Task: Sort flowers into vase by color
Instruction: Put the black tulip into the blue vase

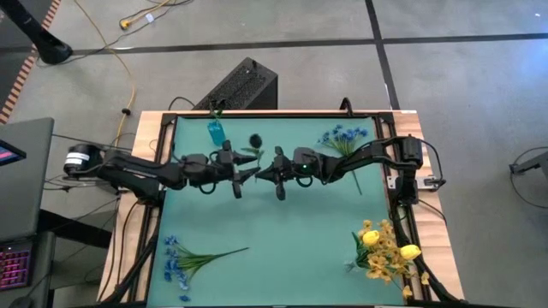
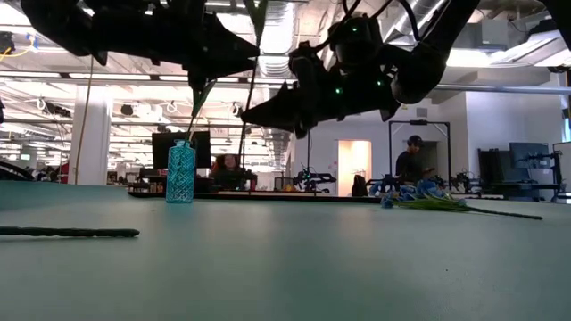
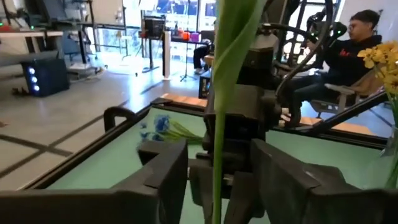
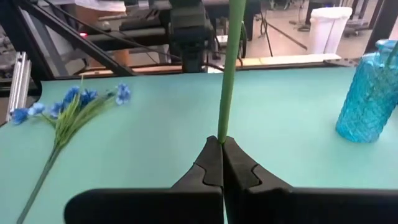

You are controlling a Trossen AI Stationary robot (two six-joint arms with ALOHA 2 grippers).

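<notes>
Near the blue vase (image 1: 216, 131), right gripper (image 4: 222, 144) pinches a green flower stem (image 4: 229, 74); left gripper (image 3: 217, 180) stands open around it; no writing readable

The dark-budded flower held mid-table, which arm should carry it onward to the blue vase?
Probably the left: the right gripper is shut on the green stem, while the left gripper's fingers stand open around it.

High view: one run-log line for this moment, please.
phase: handover above table | right gripper: shut on thin green flower stem | left gripper: open around it
</notes>
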